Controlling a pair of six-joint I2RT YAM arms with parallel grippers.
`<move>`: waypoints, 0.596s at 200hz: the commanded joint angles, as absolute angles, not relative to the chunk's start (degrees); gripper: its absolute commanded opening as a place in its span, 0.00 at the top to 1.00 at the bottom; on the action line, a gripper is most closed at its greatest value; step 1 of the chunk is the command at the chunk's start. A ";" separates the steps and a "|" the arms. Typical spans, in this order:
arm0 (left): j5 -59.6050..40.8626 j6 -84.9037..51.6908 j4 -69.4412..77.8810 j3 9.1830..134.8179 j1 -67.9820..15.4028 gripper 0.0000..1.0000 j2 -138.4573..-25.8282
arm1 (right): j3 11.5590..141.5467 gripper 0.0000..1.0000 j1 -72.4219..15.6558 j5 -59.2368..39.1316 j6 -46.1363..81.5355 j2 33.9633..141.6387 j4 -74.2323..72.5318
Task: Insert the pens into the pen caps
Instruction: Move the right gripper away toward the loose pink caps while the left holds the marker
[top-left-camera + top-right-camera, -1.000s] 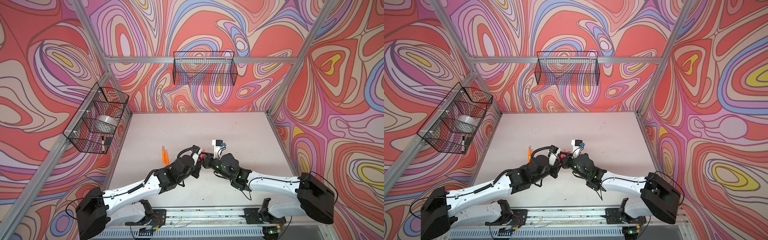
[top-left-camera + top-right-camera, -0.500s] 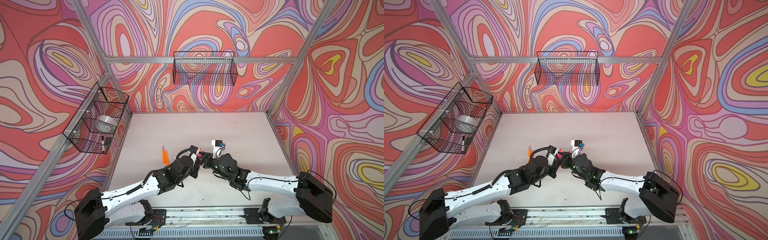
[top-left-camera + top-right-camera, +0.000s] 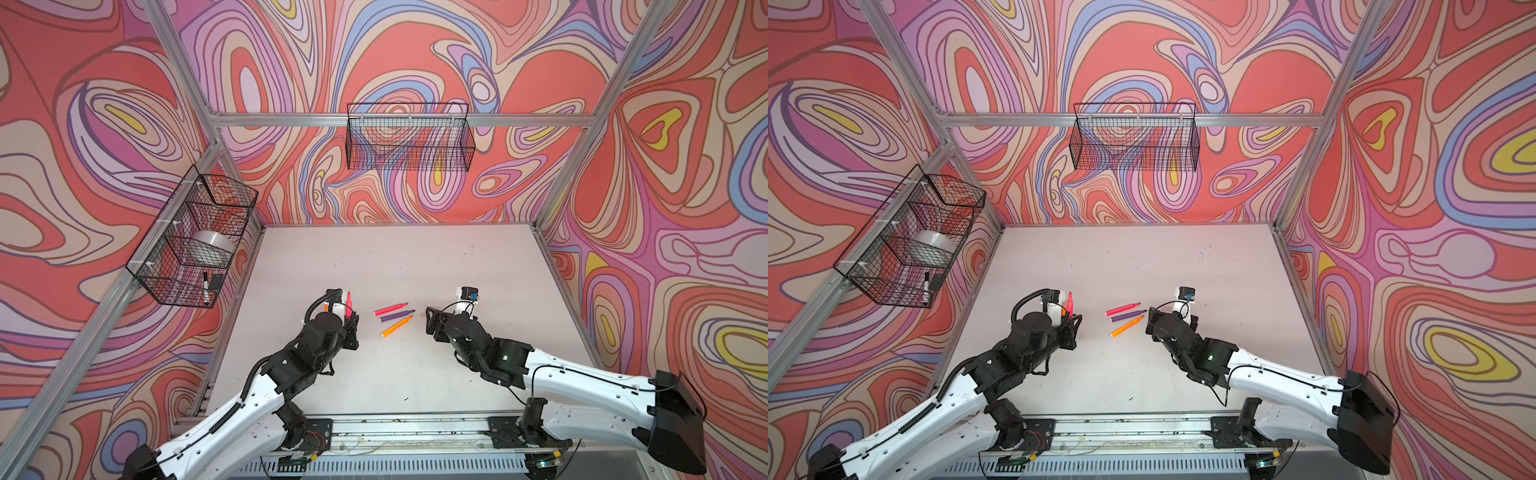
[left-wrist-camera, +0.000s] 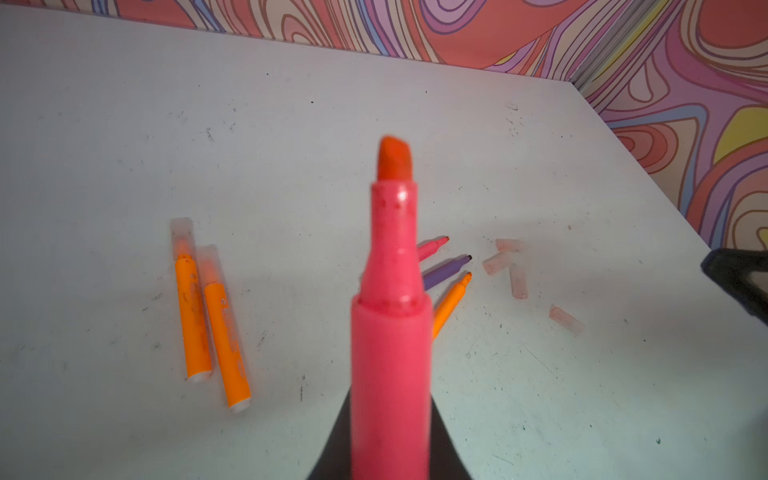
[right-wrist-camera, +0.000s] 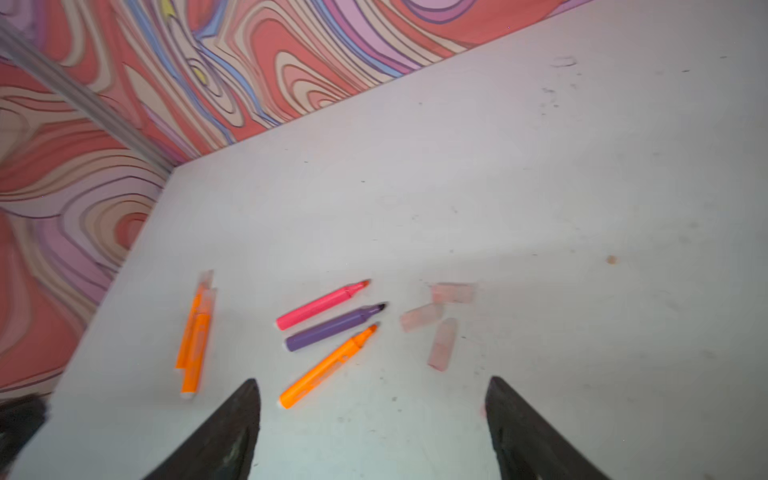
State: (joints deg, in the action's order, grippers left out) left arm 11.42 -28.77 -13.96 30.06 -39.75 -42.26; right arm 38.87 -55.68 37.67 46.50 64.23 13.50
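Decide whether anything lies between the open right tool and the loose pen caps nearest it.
Nothing visible does: only bare table separates the right tool from the three pen caps; the uncapped orange pen lies aside, clear of them.

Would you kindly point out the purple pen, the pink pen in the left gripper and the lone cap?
purple pen [image 5: 332,327]: right wrist view, mid-barrel.
held pink pen [image 4: 390,374]: left wrist view, lower barrel.
lone cap [image 4: 566,320]: left wrist view, its middle.

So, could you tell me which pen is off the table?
The pink pen gripped in the left end effector; the other five lie flat on the table.
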 commanded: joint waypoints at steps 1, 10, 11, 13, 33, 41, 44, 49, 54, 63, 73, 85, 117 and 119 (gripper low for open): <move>10.70 -37.12 -21.67 30.06 -39.55 1.00 -40.79 | 40.94 0.11 -51.73 41.44 44.47 66.38 23.55; 7.40 -39.39 -20.62 30.06 -39.55 1.00 -41.27 | 41.01 0.11 -48.93 38.45 43.43 67.28 23.35; 6.95 -39.47 -20.59 30.06 -39.55 1.00 -41.42 | 40.98 0.11 -48.59 38.08 43.38 67.44 23.28; 6.11 -39.68 -20.62 30.12 -39.55 1.00 -41.71 | 40.96 0.11 -47.90 37.34 43.14 67.64 23.16; -0.92 -40.43 -25.12 36.75 -39.55 1.00 -46.92 | 39.87 0.11 -43.45 30.51 40.22 69.42 20.03; -4.85 -40.12 -25.73 39.94 -39.51 1.00 -49.58 | 39.48 0.11 -42.55 28.68 39.45 70.25 19.07; -6.10 -39.90 -25.82 41.08 -39.55 1.00 -50.63 | 39.42 0.11 -42.34 28.14 39.30 70.62 18.93; -8.28 -39.47 -25.76 42.88 -39.55 1.00 -52.23 | 39.46 0.11 -42.04 27.35 39.14 71.22 18.82; -9.51 -39.02 -25.92 44.39 -39.55 1.00 -53.89 | 39.55 0.11 -41.84 26.74 38.96 71.91 18.81; -10.35 -38.18 -25.77 46.83 -39.55 1.00 -56.53 | 39.65 0.12 -41.68 25.62 38.77 73.16 18.53; -9.69 -37.14 -24.70 47.80 -39.56 1.00 -58.79 | 39.60 0.13 -41.64 24.42 38.56 74.49 18.12; -8.42 -36.86 -20.41 45.67 -39.63 1.00 -59.99 | 39.55 0.15 -41.53 23.17 38.50 75.96 17.68; -9.81 -31.79 -7.11 37.58 -42.34 1.00 -61.02 | 39.38 0.16 -41.41 21.26 38.18 79.53 16.39; -8.80 -30.84 -7.21 37.61 -42.99 1.00 -61.07 | 39.38 0.16 -41.40 21.05 38.11 79.78 16.25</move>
State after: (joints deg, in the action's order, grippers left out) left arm -8.12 -36.38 -14.22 41.01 -39.97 -59.83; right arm 39.75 -41.89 24.10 39.24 77.54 18.17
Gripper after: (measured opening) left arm 0.176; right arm 0.841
